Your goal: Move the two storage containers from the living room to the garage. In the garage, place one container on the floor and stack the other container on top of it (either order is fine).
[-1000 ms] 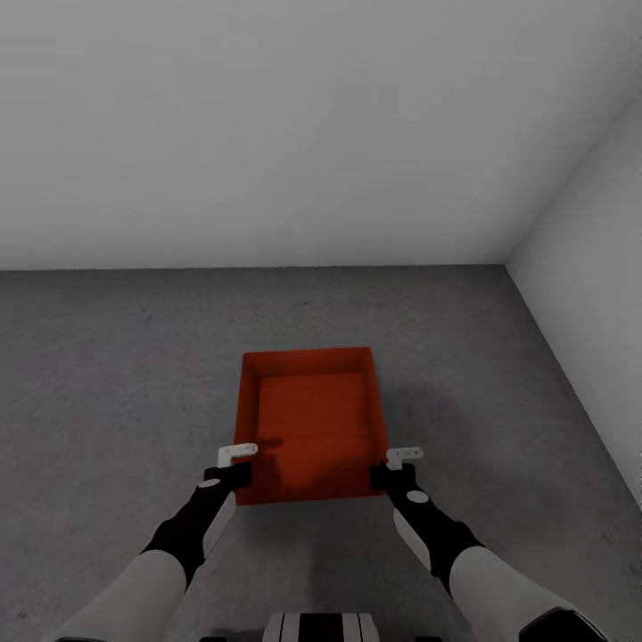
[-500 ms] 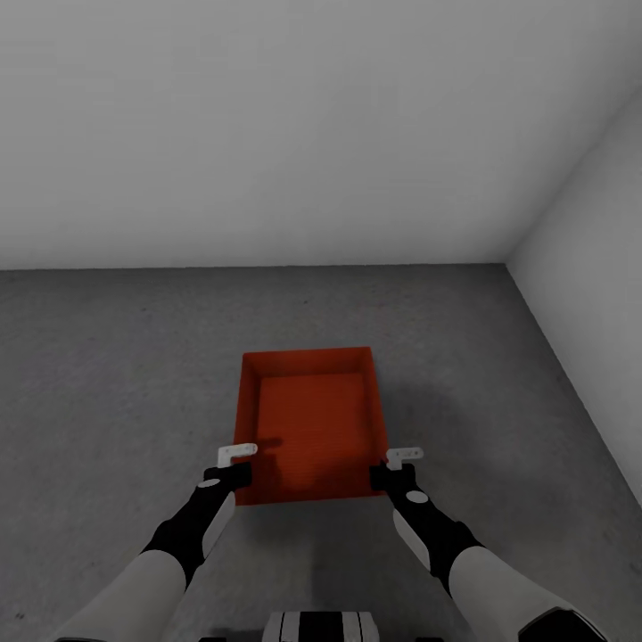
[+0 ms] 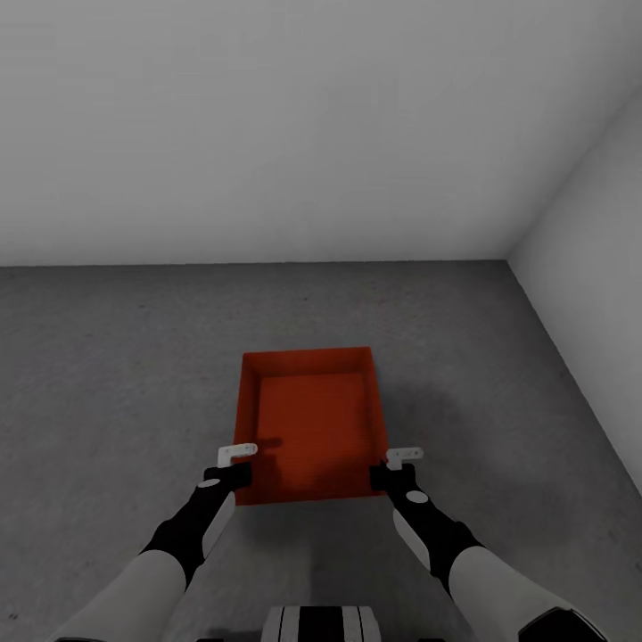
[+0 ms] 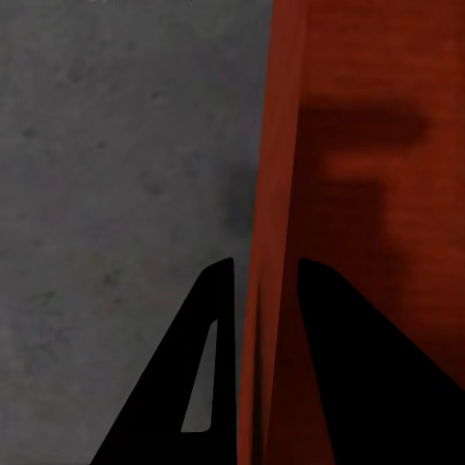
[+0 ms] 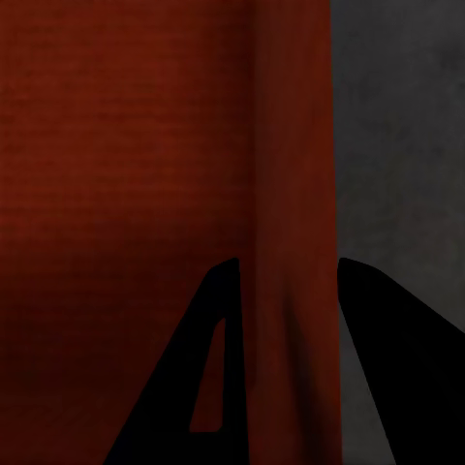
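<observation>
Both grippers, left (image 3: 237,453) and right (image 3: 404,455), pinch opposite side walls of the orange-red rectangular plastic storage container (image 3: 310,423), above the dark grey speckled concrete floor (image 3: 107,383) near white walls (image 3: 267,125).

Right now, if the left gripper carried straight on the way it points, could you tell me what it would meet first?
Probably the container's side wall: the left gripper straddles it, so the wall would run deeper between the fingers. Beyond lies concrete floor.
</observation>
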Robot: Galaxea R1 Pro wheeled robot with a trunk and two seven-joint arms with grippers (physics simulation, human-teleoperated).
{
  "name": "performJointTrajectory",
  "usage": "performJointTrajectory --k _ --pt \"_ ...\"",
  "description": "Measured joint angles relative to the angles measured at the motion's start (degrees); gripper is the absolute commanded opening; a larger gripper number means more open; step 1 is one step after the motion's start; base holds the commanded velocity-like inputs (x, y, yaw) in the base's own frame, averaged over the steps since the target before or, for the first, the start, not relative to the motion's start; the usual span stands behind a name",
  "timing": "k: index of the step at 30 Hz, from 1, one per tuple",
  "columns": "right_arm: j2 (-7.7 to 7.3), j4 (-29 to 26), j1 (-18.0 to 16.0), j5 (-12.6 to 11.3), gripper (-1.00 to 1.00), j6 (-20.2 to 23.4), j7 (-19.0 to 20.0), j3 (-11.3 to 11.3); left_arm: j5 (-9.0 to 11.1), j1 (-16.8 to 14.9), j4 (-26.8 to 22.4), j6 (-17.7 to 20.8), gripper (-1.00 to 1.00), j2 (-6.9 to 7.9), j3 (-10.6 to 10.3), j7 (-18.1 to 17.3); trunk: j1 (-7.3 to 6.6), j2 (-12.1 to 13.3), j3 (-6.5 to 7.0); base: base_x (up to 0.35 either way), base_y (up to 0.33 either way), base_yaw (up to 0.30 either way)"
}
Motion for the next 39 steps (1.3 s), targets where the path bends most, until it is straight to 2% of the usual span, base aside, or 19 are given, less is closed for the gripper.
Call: performJointTrajectory --k 2,20,28,39 --pt "0.01 0.0 -0.01 0.0 -1.0 0.0 -0.02 0.01 -0.03 0.0 0.0 0.0 -1.0 0.0 0.04 -0.02 0.0 0.0 0.0 0.0 0.0 0.0" --pt "0.02 0.04 0.02 0.01 -1.0 0.01 0.0 -0.03 -0.04 0.01 -0.01 0.1 -1.0 0.0 -0.01 0.02 3.95 -7.21 -3.23 0.0 0.0 0.0" --pt "0.01 0.01 -0.01 0.0 -1.0 0.0 -0.02 0.01 -0.03 0.0 0.0 0.0 -1.0 0.0 0.05 -0.02 3.95 -7.22 -3.23 0.0 0.0 0.0" --pt "0.02 0.05 0.0 0.04 -1.0 0.01 0.01 -0.04 -0.03 0.01 -0.01 0.09 -1.0 0.0 -0.01 0.03 6.37 -11.62 -5.2 0.0 0.0 0.0"
